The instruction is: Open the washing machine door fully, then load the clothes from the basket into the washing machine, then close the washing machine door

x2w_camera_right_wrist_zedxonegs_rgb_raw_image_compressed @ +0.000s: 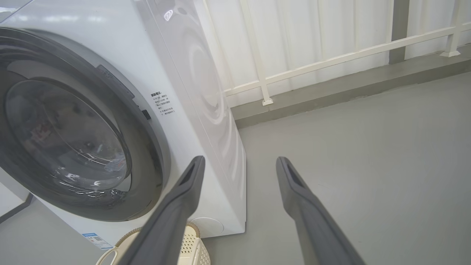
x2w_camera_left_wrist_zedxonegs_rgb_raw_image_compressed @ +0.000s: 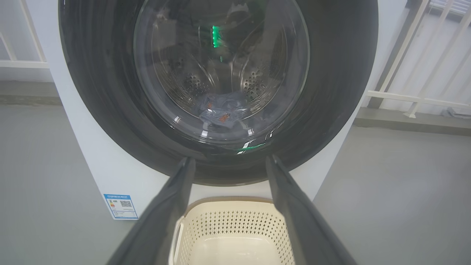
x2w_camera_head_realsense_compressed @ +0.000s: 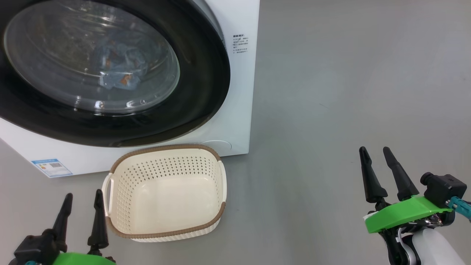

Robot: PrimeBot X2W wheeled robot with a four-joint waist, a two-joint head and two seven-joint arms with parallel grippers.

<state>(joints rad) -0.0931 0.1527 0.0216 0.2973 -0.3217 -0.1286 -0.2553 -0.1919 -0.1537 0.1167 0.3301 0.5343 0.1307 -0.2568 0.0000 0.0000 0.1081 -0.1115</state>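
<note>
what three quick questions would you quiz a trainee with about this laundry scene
1. True or false: the washing machine door is shut.
2. Where are the clothes? A: in the basket. B: in the drum, behind the door glass. C: on the floor.
3. Fill in: the left gripper and right gripper are both ____ and hold nothing.

Key: 1 true; 2 B; 3 open.

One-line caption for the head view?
Shut washing machine door with clothes inside, empty basket in front, left gripper and right gripper open.
</note>
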